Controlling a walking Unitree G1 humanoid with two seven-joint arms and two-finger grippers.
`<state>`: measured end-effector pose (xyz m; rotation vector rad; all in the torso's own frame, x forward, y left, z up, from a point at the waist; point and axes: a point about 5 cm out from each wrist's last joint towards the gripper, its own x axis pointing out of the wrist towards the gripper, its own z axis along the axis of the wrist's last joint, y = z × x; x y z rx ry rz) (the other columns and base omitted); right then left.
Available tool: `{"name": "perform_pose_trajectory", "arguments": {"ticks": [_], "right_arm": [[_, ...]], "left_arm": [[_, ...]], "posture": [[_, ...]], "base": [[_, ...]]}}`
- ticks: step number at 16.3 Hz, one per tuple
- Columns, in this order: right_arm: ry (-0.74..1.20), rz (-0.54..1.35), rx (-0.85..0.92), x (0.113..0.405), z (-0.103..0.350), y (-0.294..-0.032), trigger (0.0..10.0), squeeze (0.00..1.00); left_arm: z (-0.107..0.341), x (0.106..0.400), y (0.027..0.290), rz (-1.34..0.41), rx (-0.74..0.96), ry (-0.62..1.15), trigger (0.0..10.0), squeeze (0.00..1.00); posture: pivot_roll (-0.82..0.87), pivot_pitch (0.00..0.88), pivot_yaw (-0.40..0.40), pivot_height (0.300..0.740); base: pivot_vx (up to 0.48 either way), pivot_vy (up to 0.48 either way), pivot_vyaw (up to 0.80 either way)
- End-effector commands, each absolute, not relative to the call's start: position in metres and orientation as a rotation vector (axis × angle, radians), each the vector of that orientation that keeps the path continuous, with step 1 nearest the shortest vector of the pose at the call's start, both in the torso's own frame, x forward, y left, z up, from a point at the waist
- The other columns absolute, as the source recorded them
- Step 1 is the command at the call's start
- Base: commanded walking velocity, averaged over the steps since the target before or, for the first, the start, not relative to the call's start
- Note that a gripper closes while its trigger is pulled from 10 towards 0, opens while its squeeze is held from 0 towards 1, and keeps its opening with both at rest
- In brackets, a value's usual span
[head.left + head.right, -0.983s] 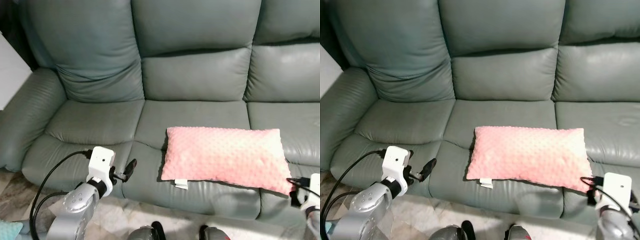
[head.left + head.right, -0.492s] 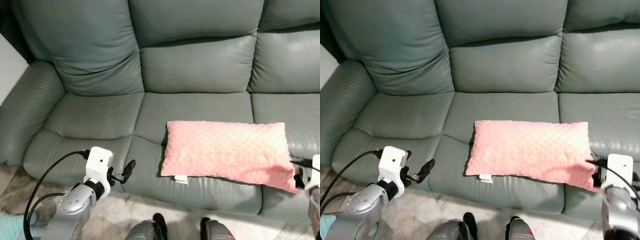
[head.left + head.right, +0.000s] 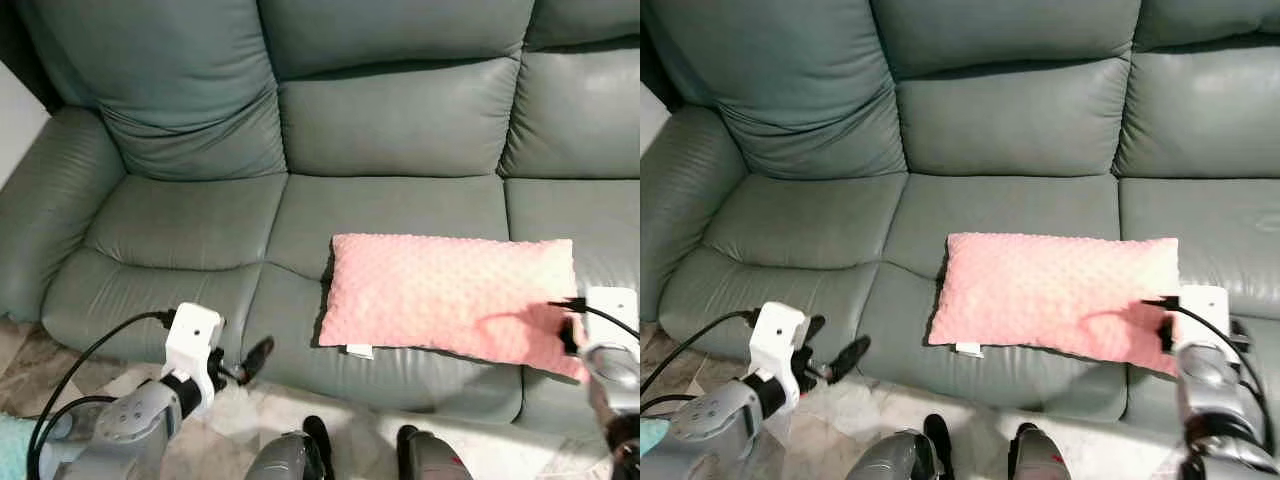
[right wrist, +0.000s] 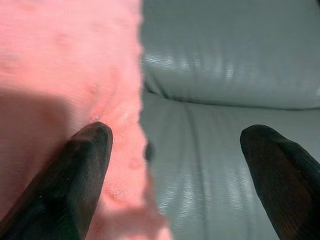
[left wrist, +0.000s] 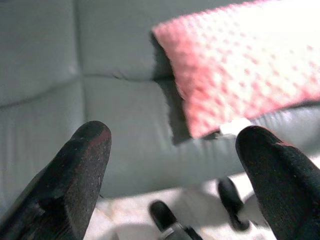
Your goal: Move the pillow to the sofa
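A grey-green leather sofa [image 3: 390, 130] takes up nearly everything ahead of the robot, three seat cushions wide with plump back cushions above. The pink pillow [image 3: 450, 290] lies flat on the sofa, across the front of the middle seat cushion and reaching over the seam onto the one to the robot's right, its near edge close to the front lip.

From the head views the pillow reads as a long rectangle of dotted, nubby fleece with a small white tag [image 3: 359, 351] hanging off its near left corner. The left wrist view shows that same corner from low down, the tag sticking out over the cushion's front and a dark shadow beside the pillow's short end. The right wrist view shows the pillow's far end up close, its edge against the leather, with shadow across the pink fabric.

The right gripper [image 4: 187, 165] is at the pillow's right end, its fingers spread wide; one fingertip sits over the pink fabric, the other over bare leather, and nothing is clamped between them. The left gripper [image 5: 185, 165] hangs low in front of the sofa's left seat, well apart from the pillow, fingers wide apart and holding nothing.

The robot's dark feet [image 3: 318, 440] stand on pale mottled floor [image 3: 230, 440].
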<state>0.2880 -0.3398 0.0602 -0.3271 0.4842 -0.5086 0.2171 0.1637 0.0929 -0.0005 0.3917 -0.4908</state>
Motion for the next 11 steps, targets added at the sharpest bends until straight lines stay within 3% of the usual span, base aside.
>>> {"name": "perform_pose_trajectory", "arguments": {"ticks": [1,3,7,11], "right_arm": [[0.531,-0.469,-0.321,0.285,0.046,-0.329,10.0,0.00],[0.527,-0.424,-0.210,0.292,0.043,-0.314,10.0,0.00],[0.532,-0.325,-0.175,0.299,0.037,-0.293,10.0,0.00],[0.545,-0.314,-0.202,0.294,0.034,-0.298,10.0,0.00]], "left_arm": [[0.087,0.207,0.166,-0.529,0.001,0.451,10.0,0.00],[0.086,0.202,0.168,-0.542,0.032,0.466,10.0,0.00],[0.088,0.201,0.167,-0.550,0.031,0.473,10.0,0.00],[0.088,0.200,0.166,-0.553,0.032,0.478,10.0,0.00]], "posture": [[0.07,0.336,0.216,0.740],[0.07,0.335,0.217,0.740],[0.08,0.334,0.214,0.740],[0.07,0.336,0.213,0.740]], "base": [[0.000,0.000,0.00],[0.000,0.000,0.00],[0.000,0.000,0.00],[0.000,0.000,0.00]]}}
